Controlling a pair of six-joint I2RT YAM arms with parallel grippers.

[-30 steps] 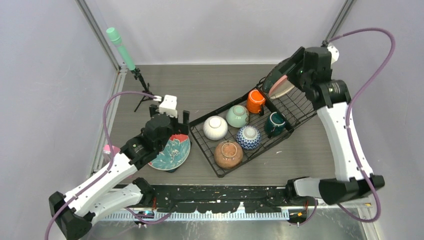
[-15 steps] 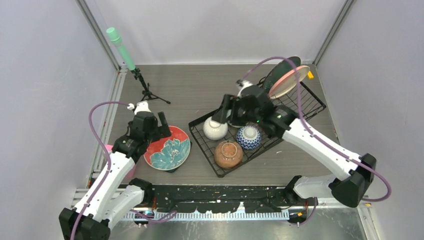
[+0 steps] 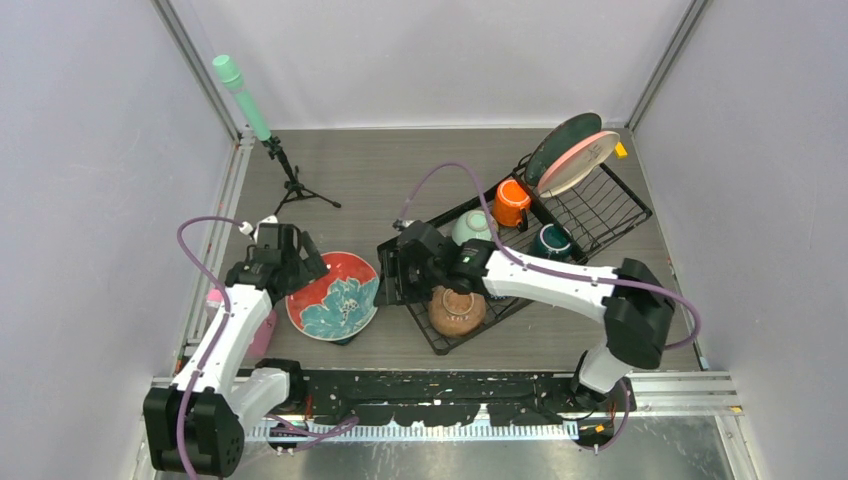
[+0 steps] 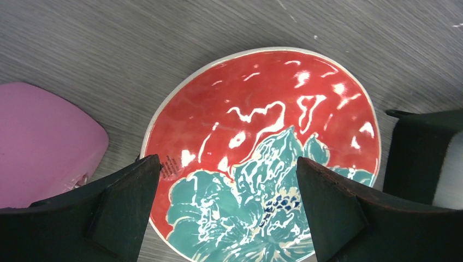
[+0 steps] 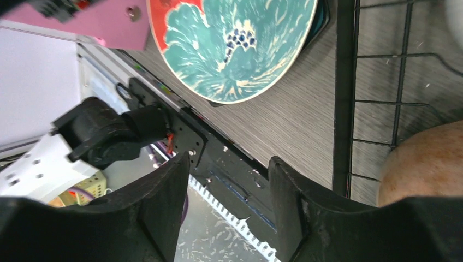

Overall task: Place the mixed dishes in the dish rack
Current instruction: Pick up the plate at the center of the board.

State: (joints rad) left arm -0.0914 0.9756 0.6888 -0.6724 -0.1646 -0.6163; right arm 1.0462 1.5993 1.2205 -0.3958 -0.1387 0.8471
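Observation:
A red plate with a teal flower [image 3: 335, 297] lies flat on the table left of the dish rack [image 3: 600, 205]. My left gripper [image 3: 300, 263] hovers over the plate's left edge, open and holding nothing; in the left wrist view the plate [image 4: 262, 125] fills the space under the gripper [image 4: 228, 164]. My right gripper [image 3: 392, 275] reaches across the rack tray to its left rim, open and empty [image 5: 228, 164]. In the rack are a brown bowl [image 3: 457, 311], a mint-green bowl [image 3: 468, 226], an orange mug [image 3: 511, 203], a dark teal mug [image 3: 551, 241], and upright dark teal [image 3: 560, 145] and pink [image 3: 580, 162] plates. The right arm hides the white and blue-patterned bowls.
A large pink object [image 3: 216, 298] sits by the left arm, close to the plate. The mint-green cylinder on its black tripod [image 3: 242, 97] stands at the back left. The rack's black rim [image 5: 344, 82] and the brown bowl [image 5: 428, 164] lie right of my right fingers.
The right arm swung from the back basket, where the pink plate now stands, down across the tray to its left rim, its jaws narrowing. The left gripper drew back left, uncovering the plate.

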